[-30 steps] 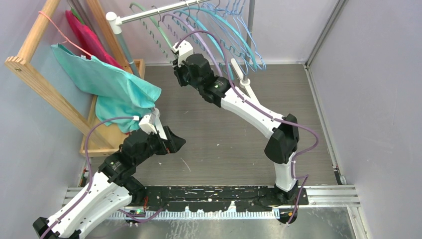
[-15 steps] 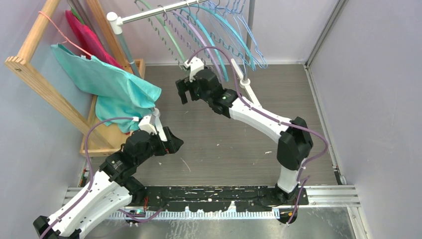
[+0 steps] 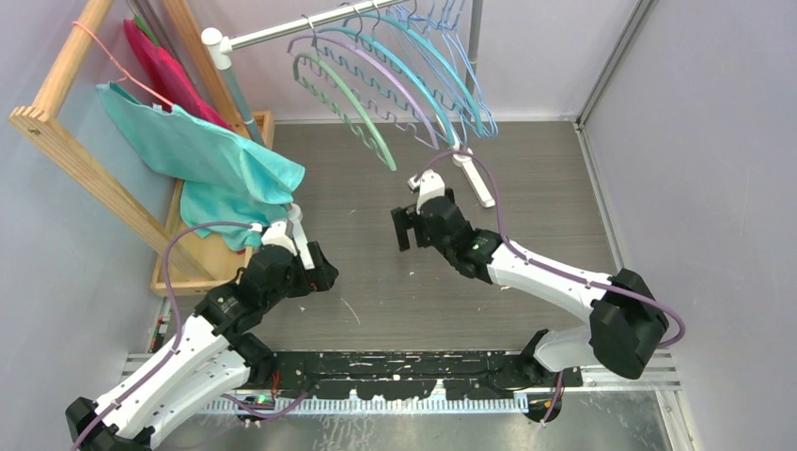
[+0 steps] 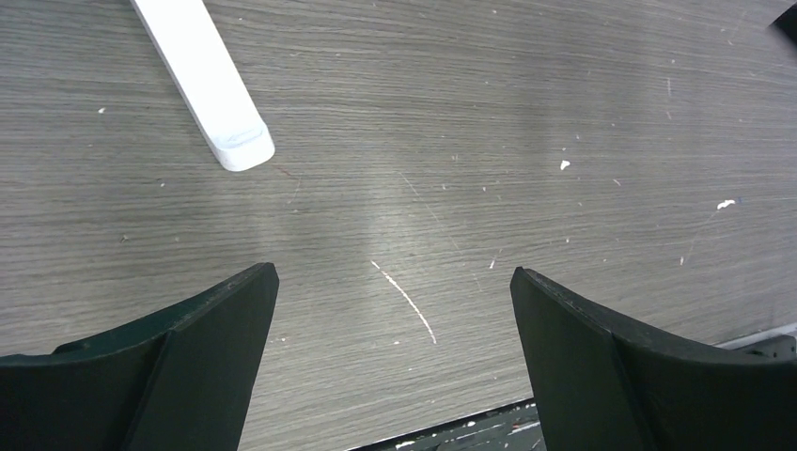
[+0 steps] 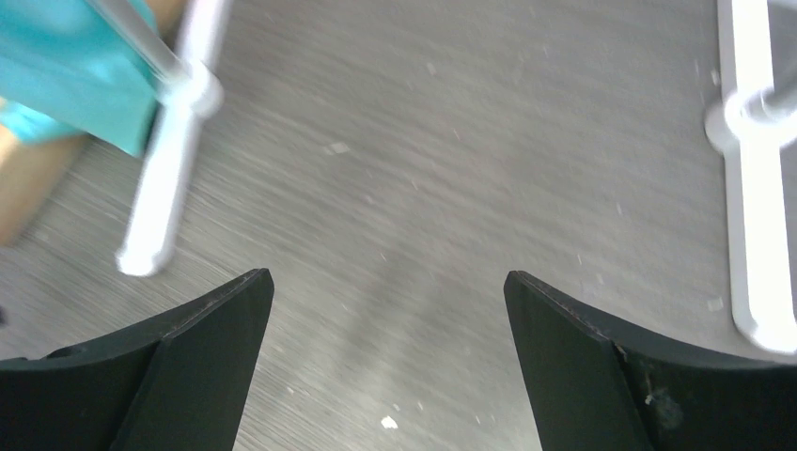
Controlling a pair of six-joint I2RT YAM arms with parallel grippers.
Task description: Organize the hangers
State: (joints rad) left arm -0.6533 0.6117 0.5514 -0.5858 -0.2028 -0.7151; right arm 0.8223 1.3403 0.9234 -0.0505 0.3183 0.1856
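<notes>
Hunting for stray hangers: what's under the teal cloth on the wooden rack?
Only the wooden rack's base shows below the teal cloth, with a magenta cloth behind it. Whatever lies under its folds is covered and cannot be seen.

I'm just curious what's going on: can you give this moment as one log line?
left gripper: open, empty, over table | right gripper: open, empty, clear of hangers | hangers: hung on rail

Hangers (image 3: 395, 75) hang on the rail (image 3: 282, 28); the right gripper (image 3: 404, 230), apparently empty, hovers over the table (image 3: 545, 188), apart from them
</notes>
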